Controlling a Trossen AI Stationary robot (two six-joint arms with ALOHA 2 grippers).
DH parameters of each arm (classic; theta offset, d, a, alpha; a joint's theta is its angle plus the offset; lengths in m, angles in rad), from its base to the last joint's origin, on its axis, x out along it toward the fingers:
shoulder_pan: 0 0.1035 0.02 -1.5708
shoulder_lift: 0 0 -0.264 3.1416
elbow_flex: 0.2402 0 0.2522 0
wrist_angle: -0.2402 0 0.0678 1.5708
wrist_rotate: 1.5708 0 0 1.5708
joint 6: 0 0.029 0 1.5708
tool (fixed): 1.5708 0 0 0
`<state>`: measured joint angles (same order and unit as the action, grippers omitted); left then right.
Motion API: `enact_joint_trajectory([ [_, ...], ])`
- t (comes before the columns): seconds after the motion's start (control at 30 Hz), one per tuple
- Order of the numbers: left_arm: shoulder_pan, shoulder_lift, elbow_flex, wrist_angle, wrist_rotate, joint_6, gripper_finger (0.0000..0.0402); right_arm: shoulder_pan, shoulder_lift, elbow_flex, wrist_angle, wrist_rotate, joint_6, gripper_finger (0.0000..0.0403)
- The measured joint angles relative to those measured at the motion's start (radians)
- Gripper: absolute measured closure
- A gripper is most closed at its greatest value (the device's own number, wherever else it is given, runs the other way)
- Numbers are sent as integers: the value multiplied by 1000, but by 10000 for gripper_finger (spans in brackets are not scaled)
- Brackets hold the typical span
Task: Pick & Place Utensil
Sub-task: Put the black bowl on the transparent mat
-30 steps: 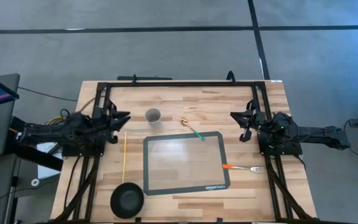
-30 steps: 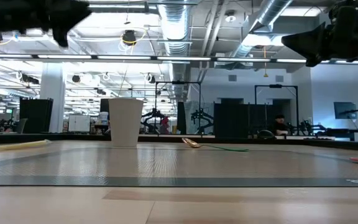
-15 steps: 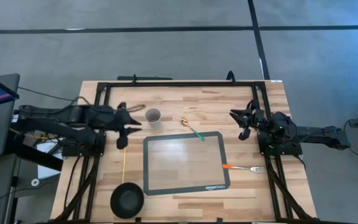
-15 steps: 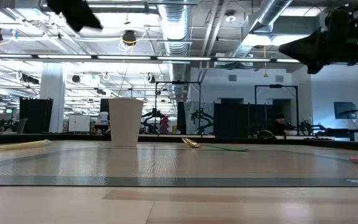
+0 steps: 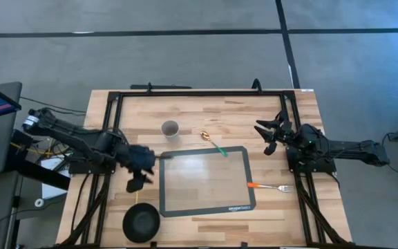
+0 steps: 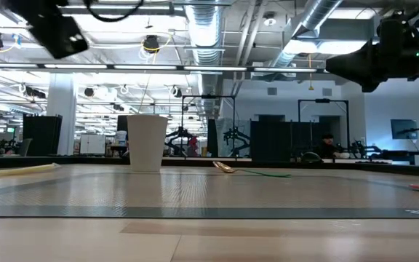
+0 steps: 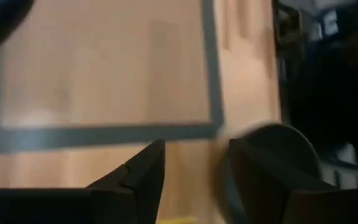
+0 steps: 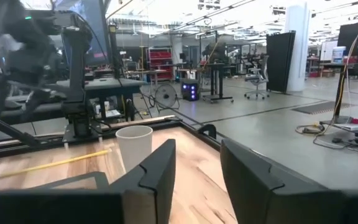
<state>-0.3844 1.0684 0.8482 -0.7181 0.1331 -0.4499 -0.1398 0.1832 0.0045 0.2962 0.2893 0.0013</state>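
A gold spoon with a green handle (image 5: 213, 142) lies flat on the table at the far edge of the grey mat (image 5: 206, 181). An orange-handled fork (image 5: 271, 186) lies by the mat's right edge. A white cup (image 5: 170, 128) stands upright left of the spoon. My left gripper (image 5: 146, 171) hovers open over the mat's left edge, above the table; the left wrist view shows its open fingers (image 7: 194, 168) over the mat's corner. My right gripper (image 5: 264, 136) hangs open near the right frame post, right of the spoon, and looks toward the cup (image 8: 134, 146).
A black bowl (image 5: 141, 222) sits at the near left, also seen as a bowl (image 7: 278, 155) past my left fingers. A long yellow stick (image 6: 17, 169) lies left of the mat, partly under my left arm. A black frame (image 5: 199, 93) rims the table.
My left gripper has swung from the table's left edge toward the right and the near edge, ending over the mat's left edge. The utensils, cup and bowl lie where they were.
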Motion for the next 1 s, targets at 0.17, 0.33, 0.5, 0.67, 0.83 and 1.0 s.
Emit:
enact_joint_trajectory([
  [0.17, -157, 50, -38, 20, -62, -184, 234, 0, 0, 0, 0, 0, 0, 280],
  [0.33, -261, 117, -106, 150, -106, -368, 238, 0, 0, 0, -19, 0, 0, 280],
  [0.5, -332, 188, -132, 194, -106, -449, 239, 0, 0, 0, -73, 0, 0, 280],
  [0.67, -356, 242, -146, 207, -110, -449, 239, 0, 0, 0, -95, 0, 0, 280],
  [0.83, -349, 281, -158, 221, -126, -446, 274, 0, 0, 0, -95, 0, 0, 280],
  [1.0, -323, 263, -156, 251, -126, -447, 381, 0, 0, 0, -101, 0, 0, 280],
])
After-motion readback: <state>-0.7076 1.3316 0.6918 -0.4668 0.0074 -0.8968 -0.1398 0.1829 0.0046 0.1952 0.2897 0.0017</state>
